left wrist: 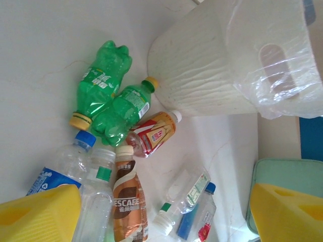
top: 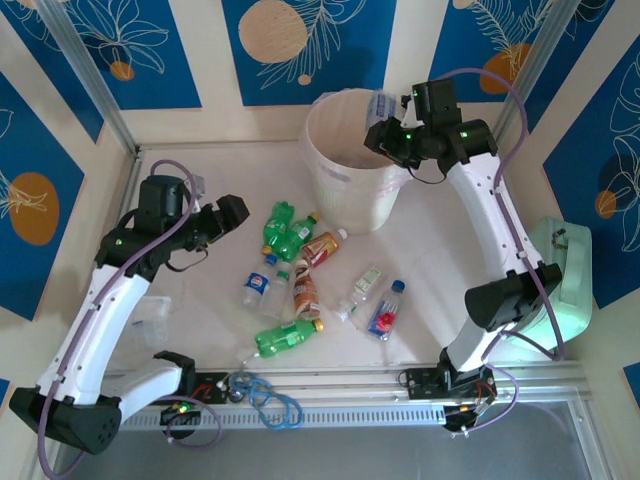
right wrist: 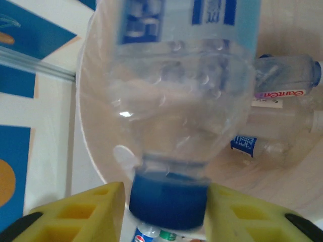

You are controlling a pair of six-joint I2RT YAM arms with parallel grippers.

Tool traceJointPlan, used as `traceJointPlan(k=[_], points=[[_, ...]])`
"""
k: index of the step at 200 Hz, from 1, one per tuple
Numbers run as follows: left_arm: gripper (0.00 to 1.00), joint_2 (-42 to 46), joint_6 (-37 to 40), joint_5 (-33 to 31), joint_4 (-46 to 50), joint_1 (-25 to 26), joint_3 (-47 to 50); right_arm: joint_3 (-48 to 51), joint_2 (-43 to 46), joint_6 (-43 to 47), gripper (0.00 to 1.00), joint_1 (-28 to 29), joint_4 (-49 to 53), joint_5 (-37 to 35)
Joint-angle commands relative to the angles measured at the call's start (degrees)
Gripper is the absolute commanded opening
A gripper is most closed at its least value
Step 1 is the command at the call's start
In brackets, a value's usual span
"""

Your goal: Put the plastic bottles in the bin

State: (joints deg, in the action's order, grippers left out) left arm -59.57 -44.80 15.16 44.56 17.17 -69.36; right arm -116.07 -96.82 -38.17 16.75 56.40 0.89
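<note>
Pale tabletop (top: 215, 170) holds scattered bottles (top: 285, 232) (bin (top: 350, 195) beyond).

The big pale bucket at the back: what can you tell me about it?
The bin is a tall, round, pinkish-white plastic bucket with a ribbed wall, a handle slot near the rim and a thin clear liner draped over it. It stands upright at the far side of the table; several clear bottles lie inside.
</note>
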Motion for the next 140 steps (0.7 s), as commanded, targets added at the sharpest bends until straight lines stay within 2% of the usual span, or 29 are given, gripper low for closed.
traceJointPlan(k=[1, 42, 69, 90, 140], points=[[0.85, 0.77, 1.36, -1.01, 0.97, 0.28, 0.79, -3.53, 0.47, 1.03, 0.52, -0.31, 0.98, 1.51], [0.85, 0.36, 2.15, -1.95, 1.15, 0.24, 1.89, -3.92, 2.09, 1.61, 0.58, 0.16, 1.27, 1.54], [0.84, -0.18, 3.6, -3.36, 2.08, 0.32, 3.25, -2.06, 5.04, 2.83, 0.59, 3.29, -0.43, 1.02], [0.82, -0.88, 5.28, -5.28, 3.87, 0.38, 5.16, 0.28, 7.72, 5.53, 0.59, 9.1, -1.43, -2.01], [0.79, -2.43, 6.84, -5.46, 3.23, 1.28, 12.95, 10.69, 13.75, 8.27, 0.6, 27.74, -3.4, -13.08]])
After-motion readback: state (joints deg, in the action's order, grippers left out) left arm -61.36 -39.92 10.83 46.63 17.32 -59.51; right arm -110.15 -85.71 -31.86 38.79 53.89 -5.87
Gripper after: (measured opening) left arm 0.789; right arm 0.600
